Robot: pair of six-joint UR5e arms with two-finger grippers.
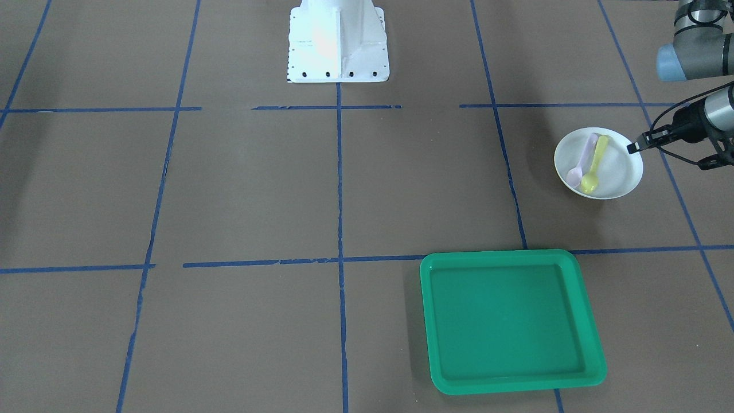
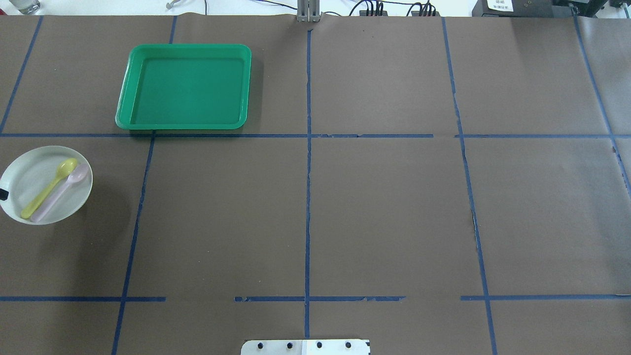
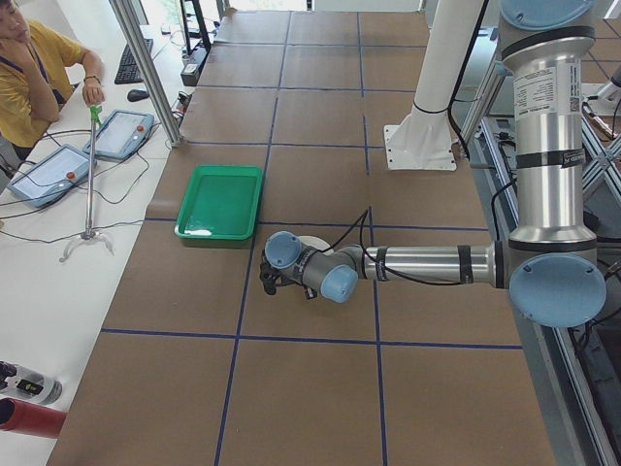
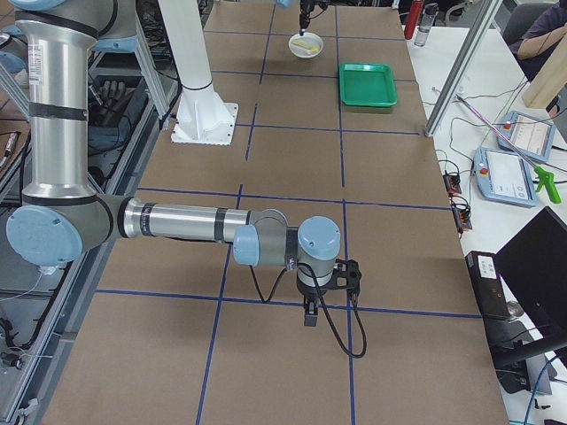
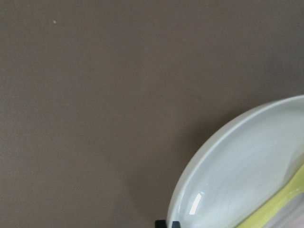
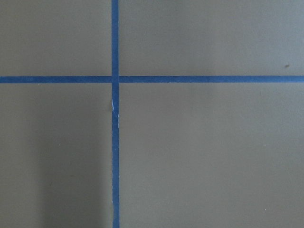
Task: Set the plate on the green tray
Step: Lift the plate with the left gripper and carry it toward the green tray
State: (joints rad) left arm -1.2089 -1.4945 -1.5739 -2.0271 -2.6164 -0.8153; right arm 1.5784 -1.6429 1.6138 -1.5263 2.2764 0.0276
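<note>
The white plate [image 1: 616, 172] is held up above the brown table with a yellow spoon [image 1: 595, 163] and a lilac spoon [image 1: 582, 162] on it. My left gripper [image 1: 633, 147] is at the plate's rim, its jaws closed over the edge; one fingertip [image 2: 2, 194] shows at the overhead view's left edge. The left wrist view shows the plate's rim [image 5: 228, 161] up close. The green tray [image 1: 510, 321] sits empty, apart from the plate, further from the robot. My right gripper [image 4: 310, 317] hangs high over bare table far from both; I cannot tell whether it is open or shut.
The robot's white base [image 1: 338, 40] stands at the table's middle. Blue tape lines [image 2: 308, 197] divide the table into squares. An operator [image 3: 29, 78] and teach pendants [image 3: 121, 131] are at a side desk beyond the tray.
</note>
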